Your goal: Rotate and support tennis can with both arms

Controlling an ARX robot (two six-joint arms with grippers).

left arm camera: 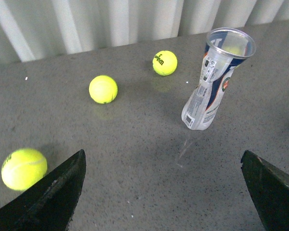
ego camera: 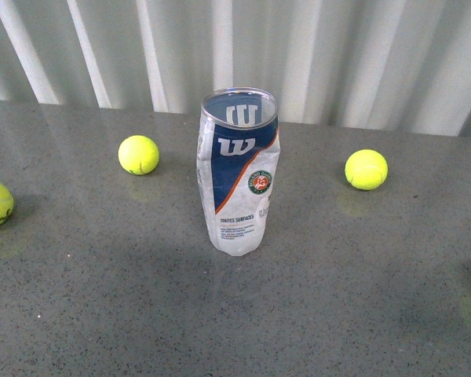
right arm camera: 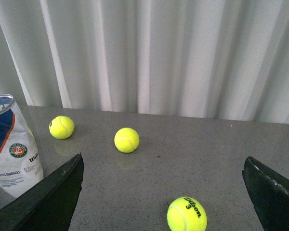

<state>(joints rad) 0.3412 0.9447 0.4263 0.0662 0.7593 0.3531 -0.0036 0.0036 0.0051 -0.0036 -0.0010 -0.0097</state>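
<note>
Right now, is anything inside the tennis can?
The tennis can stands upright, lid off. Through its open mouth in the front view only the inner wall with the W logo shows, no ball. The label covers most of the lower interior, so that part cannot be seen.

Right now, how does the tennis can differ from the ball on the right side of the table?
The tennis can is a tall, open-topped tube standing upright and crumpled; the ball is round and low. The can is clear with a white, navy and orange label; the ball is plain yellow-green. Both rest on the grey table, untouched.
</note>
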